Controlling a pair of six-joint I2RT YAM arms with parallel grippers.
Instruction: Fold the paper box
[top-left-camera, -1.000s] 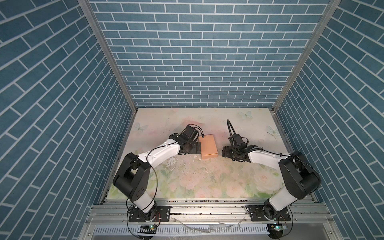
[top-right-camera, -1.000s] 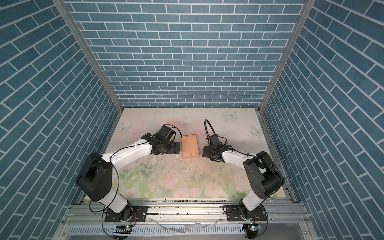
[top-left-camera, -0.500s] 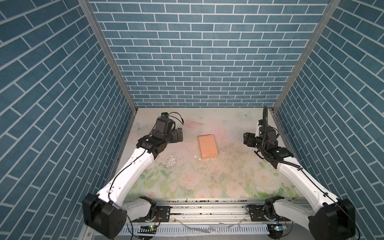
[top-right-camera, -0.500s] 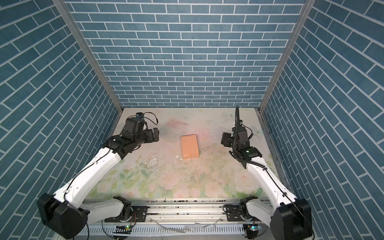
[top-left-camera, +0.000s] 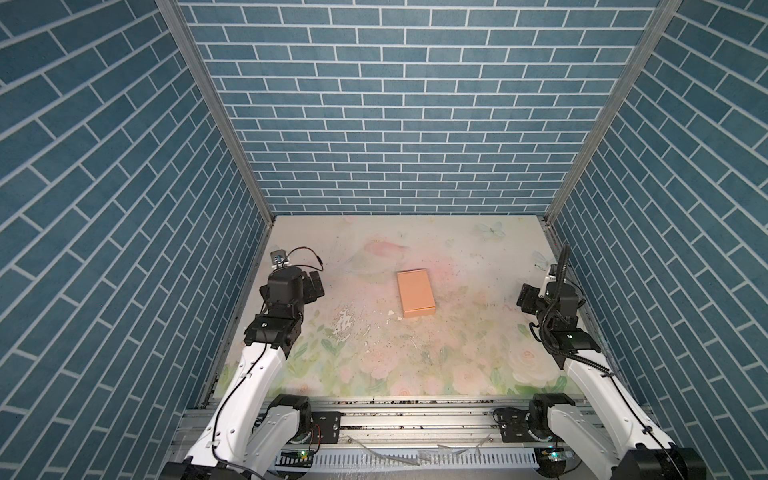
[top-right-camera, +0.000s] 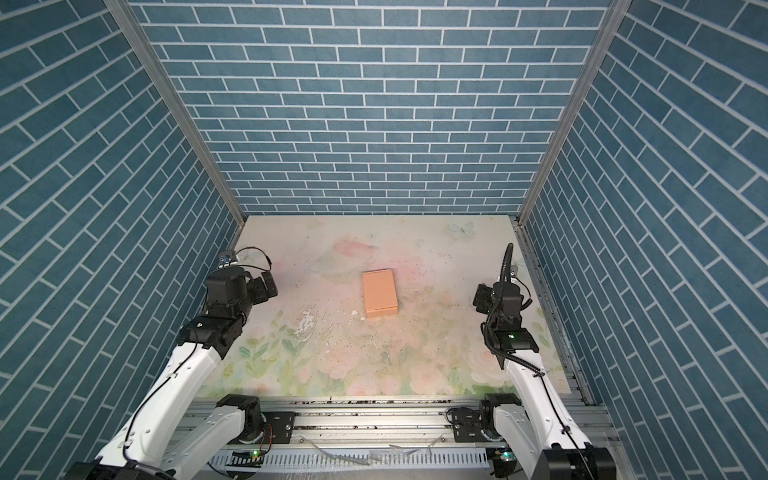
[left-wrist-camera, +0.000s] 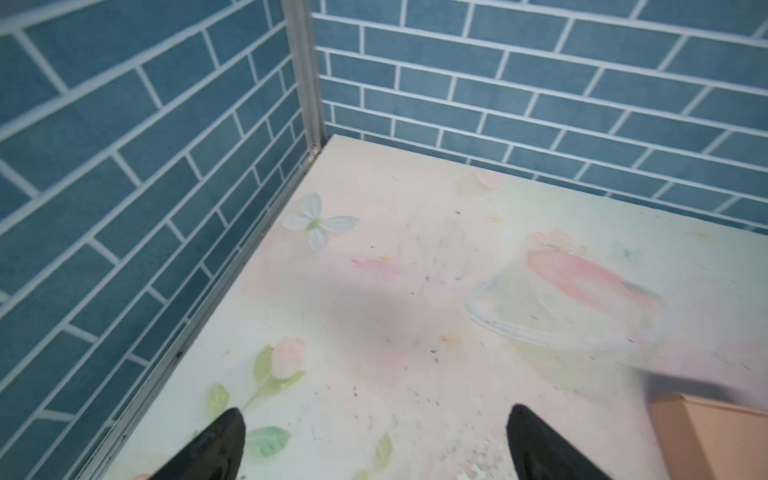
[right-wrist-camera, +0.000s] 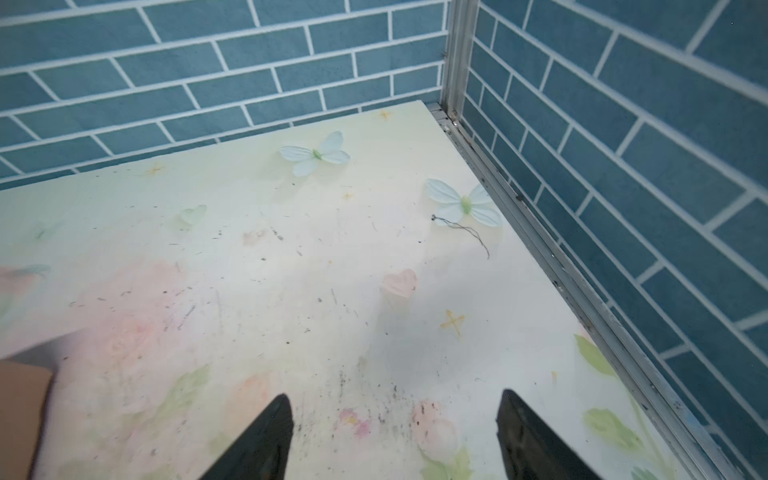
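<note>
The paper box (top-left-camera: 415, 293) (top-right-camera: 379, 293) lies flat and closed, a peach-tan rectangle, in the middle of the floral mat in both top views. Nothing touches it. My left gripper (top-left-camera: 313, 284) (top-right-camera: 266, 286) hangs open near the left wall, well apart from the box. My right gripper (top-left-camera: 527, 299) (top-right-camera: 481, 299) is open by the right wall, equally far off. In the left wrist view the left gripper (left-wrist-camera: 376, 411) has only bare mat between its jaws, with a corner of the box (left-wrist-camera: 715, 440) at the frame's edge. The right gripper (right-wrist-camera: 395, 399) is empty too, with a corner of the box (right-wrist-camera: 20, 415) at the edge of its view.
Blue brick walls (top-left-camera: 415, 124) close in the mat on three sides, with metal corner posts (top-left-camera: 232, 137). White flakes and dark specks (top-left-camera: 345, 322) lie on the mat left of the box. A thin wire (right-wrist-camera: 461, 228) lies near the right wall. A metal rail (top-left-camera: 415, 419) runs along the front.
Both arms have drawn back from the box to the side walls and risen. The box stays where it was. The right gripper has widened slightly.
</note>
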